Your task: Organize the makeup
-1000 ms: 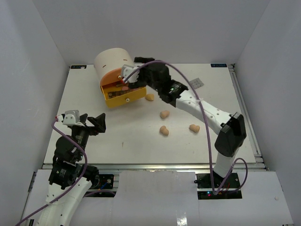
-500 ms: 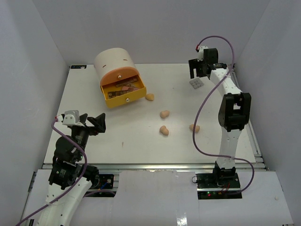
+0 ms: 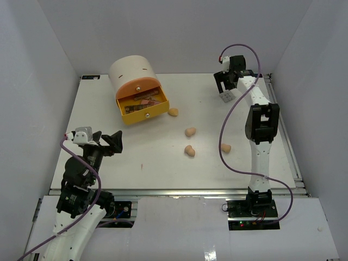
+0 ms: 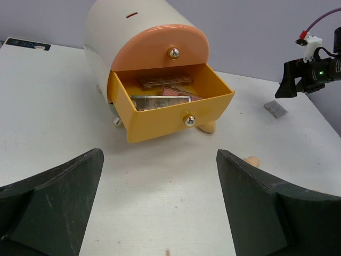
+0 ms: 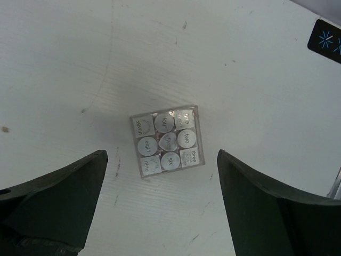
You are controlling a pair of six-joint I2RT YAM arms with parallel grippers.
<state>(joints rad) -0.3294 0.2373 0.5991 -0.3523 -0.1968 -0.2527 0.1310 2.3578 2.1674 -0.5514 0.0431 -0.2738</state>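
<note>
A grey square eyeshadow palette (image 5: 167,141) lies flat at the far right of the table (image 3: 226,97). My right gripper (image 5: 161,156) hovers over it, open and empty, with a finger on each side. Several tan egg-shaped sponges lie mid-table: one by the drawer (image 3: 173,112), two in the middle (image 3: 190,131) (image 3: 189,151), and one to the right (image 3: 225,147). The yellow drawer (image 4: 176,114) stands open with flat brown and pink palettes (image 4: 162,92) inside. My left gripper (image 4: 160,160) is open and empty, high at the near left (image 3: 109,142), facing the drawer.
The round cream drawer unit (image 3: 130,70) stands at the far left with its orange top drawer (image 4: 160,50) shut. White walls close in the table on the left, back and right. The right arm's cable (image 3: 231,125) hangs over the right side.
My right arm has swung from the open drawer to the far right and now sits over the grey palette. The left arm has not moved.
</note>
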